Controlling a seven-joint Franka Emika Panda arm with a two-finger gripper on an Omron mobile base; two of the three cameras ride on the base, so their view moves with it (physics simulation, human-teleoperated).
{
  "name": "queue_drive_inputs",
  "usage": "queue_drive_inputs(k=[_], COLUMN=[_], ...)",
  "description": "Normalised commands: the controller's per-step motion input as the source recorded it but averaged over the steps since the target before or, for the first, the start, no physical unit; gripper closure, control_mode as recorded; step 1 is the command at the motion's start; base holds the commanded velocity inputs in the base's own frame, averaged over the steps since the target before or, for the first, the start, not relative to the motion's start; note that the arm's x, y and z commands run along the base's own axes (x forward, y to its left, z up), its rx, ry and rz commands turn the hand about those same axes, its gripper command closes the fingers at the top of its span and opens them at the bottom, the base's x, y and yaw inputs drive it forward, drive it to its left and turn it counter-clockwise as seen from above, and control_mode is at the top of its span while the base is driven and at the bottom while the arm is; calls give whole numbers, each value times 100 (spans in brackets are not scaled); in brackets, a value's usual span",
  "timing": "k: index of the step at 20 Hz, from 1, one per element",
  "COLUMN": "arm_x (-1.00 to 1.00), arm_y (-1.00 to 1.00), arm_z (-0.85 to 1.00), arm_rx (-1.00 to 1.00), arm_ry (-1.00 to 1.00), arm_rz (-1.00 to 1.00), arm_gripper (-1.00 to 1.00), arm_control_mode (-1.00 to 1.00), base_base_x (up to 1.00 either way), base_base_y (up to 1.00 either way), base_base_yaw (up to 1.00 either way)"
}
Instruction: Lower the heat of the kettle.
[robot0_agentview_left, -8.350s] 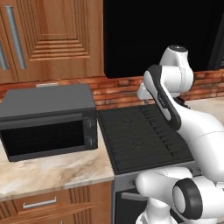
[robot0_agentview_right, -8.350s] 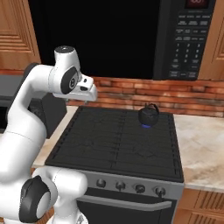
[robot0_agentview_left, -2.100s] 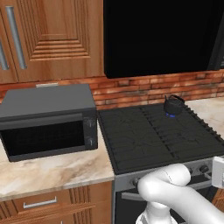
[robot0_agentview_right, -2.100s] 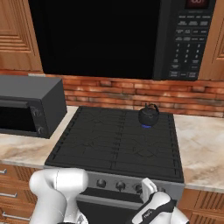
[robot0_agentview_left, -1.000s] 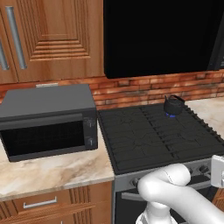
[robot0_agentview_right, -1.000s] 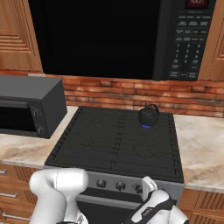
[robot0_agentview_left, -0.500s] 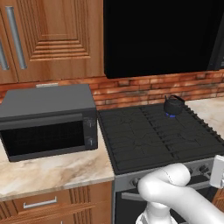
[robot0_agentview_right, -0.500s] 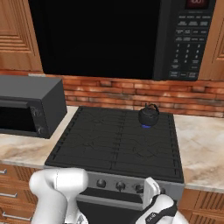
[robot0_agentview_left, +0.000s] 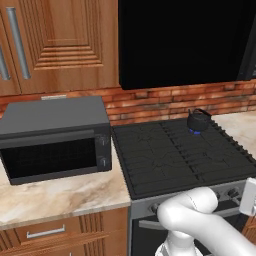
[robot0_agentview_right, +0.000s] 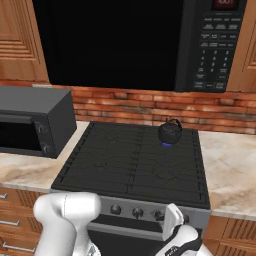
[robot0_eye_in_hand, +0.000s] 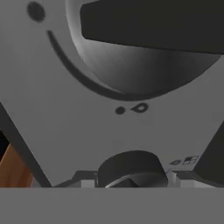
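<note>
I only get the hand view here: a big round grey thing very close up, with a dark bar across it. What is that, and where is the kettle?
Observer: That is a stove knob on the stove's front panel. The right base view shows the hand low down at the row of knobs.
Operator: And the kettle?
Observer: The kettle stands at the back right of the stovetop, near the brick wall.
Operator: Is it being heated?
Observer: A small blue glow shows right under the kettle.
Operator: What else is around?
Observer: A toaster oven stands on the counter left of the stove.
</note>
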Motion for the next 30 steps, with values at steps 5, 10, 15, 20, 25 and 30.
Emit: queue_drive_inputs(k=[5,10,15,20,25,30], arm_x=[-12,-6,0,5,3,0], arm_y=[9,20,29,40,43,45], arm_z=[0,1,3,16,11,9], arm_rx=[16,19,16,8,13,14], arm_ry=[0,4,2,2,9,16], arm_rz=[-21,-26,-28,-23,-18,-17], arm_gripper=[100,100,100,100,100,100], arm_control_mode=[-100,-100,-100,-100,-100,-100], base_base_x=[0,0,0,0,0,0], base_base_y=[0,0,0,0,0,0], base_base_yaw=[0,0,0,0,0,0])
